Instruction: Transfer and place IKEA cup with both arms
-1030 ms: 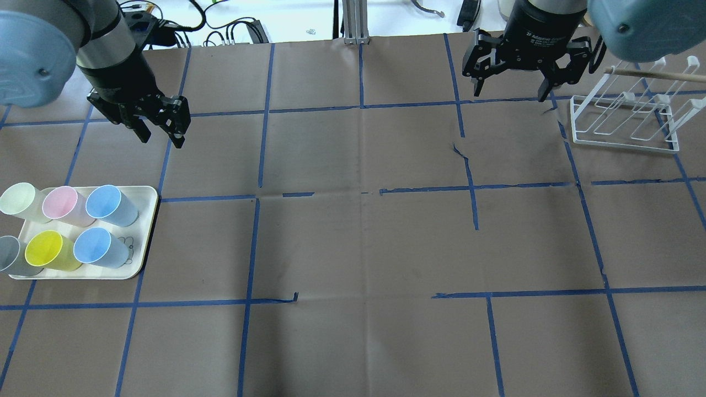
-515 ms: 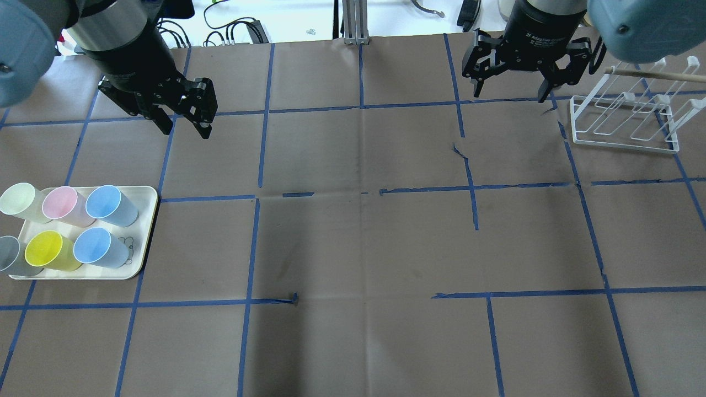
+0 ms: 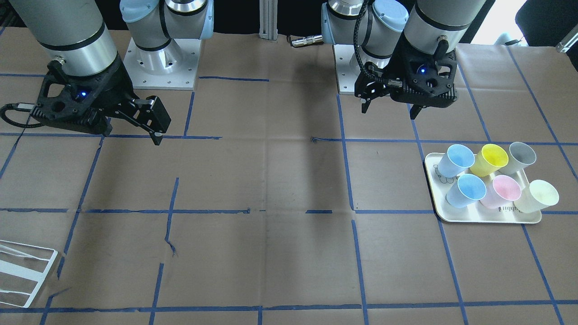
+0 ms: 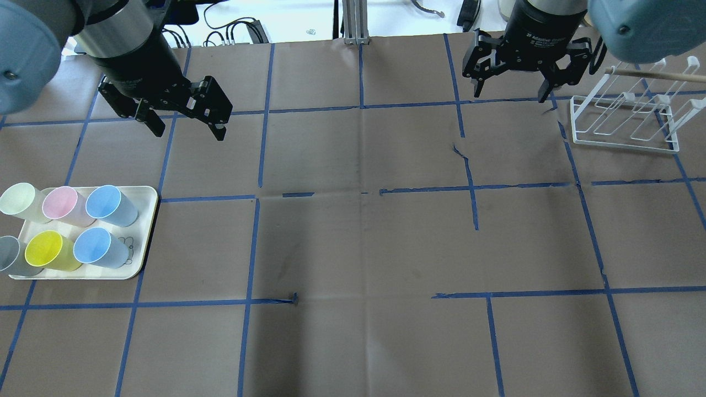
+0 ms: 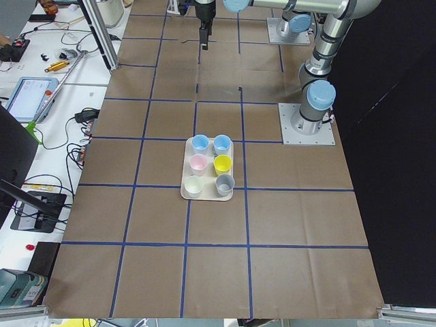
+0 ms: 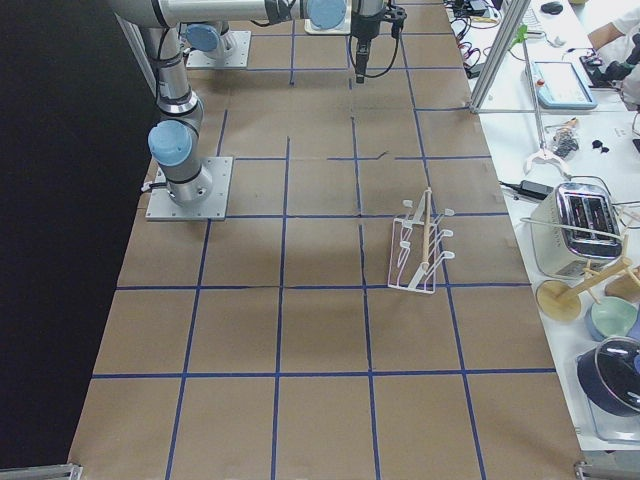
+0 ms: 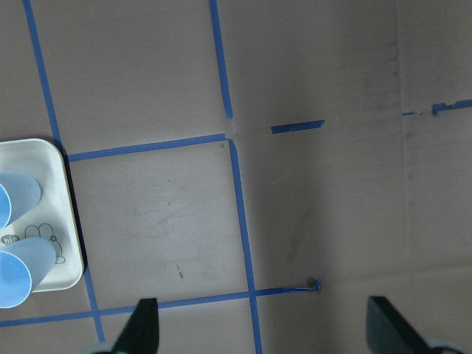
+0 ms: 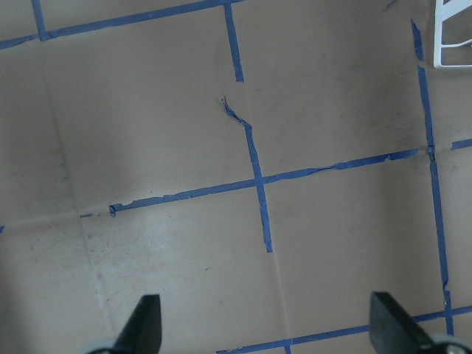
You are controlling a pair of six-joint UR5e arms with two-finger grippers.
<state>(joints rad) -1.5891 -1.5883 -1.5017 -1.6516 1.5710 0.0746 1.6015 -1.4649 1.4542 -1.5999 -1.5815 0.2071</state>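
Note:
Two pale-blue IKEA cups (image 4: 110,204) (image 4: 99,246) stand on a white tray (image 4: 148,220) at the table's left, among pink, yellow, grey and pale-green cups. They also show in the front view (image 3: 456,160) (image 3: 468,189) and at the left edge of the left wrist view (image 7: 22,269). My left gripper (image 4: 190,132) (image 3: 388,112) (image 7: 265,332) is open and empty, high above the table, beyond and to the right of the tray. My right gripper (image 4: 509,95) (image 3: 131,133) (image 8: 269,328) is open and empty at the far right.
A white wire rack (image 4: 629,121) (image 3: 22,271) (image 6: 420,240) with a wooden rod stands just right of the right gripper. Brown paper with blue tape lines covers the table. Cables and equipment lie beyond the far edge.
My left gripper has moved to the right, away from the tray, and opened wider, so its fingers now show wide apart. The right gripper and the cups have not moved.

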